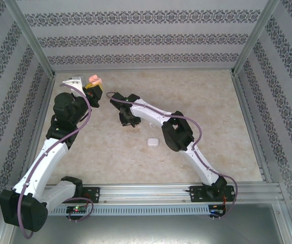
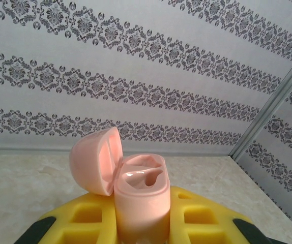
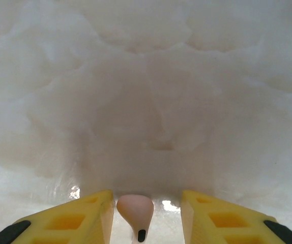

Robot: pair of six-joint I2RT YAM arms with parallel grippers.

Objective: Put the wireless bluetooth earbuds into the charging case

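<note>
Top view: left pincer [image 1: 92, 86] holding pink charging case [image 1: 94, 79] up; right pincer [image 1: 129, 123] reaching down to bench [image 1: 202, 101].
Left wrist: pink charging case [image 2: 141, 195] sitting in narrow jaws, lid open.
Right wrist: pinkish earbud [image 3: 135, 207] lying between half-wide jaws, not pinched yet. Looking tiny, light, hard, slippery; pinching its round head seems best.

Looks like a lab test booth: aluminium frame posts [image 1: 33, 43], wallpapered panels [image 1: 146, 38], marble-look tabletop [image 1: 212, 127], near mounting rail [image 1: 146, 192].

Upper left of the top view: my left gripper [image 1: 92, 90] is holding the open charging case [image 2: 141, 198] upright. Lower centre of the right wrist view: an earbud [image 3: 135, 209] is sitting between my right gripper [image 3: 146, 201] fingers. Another case [image 1: 152, 142] is lying mid-table [image 1: 202, 96].
</note>
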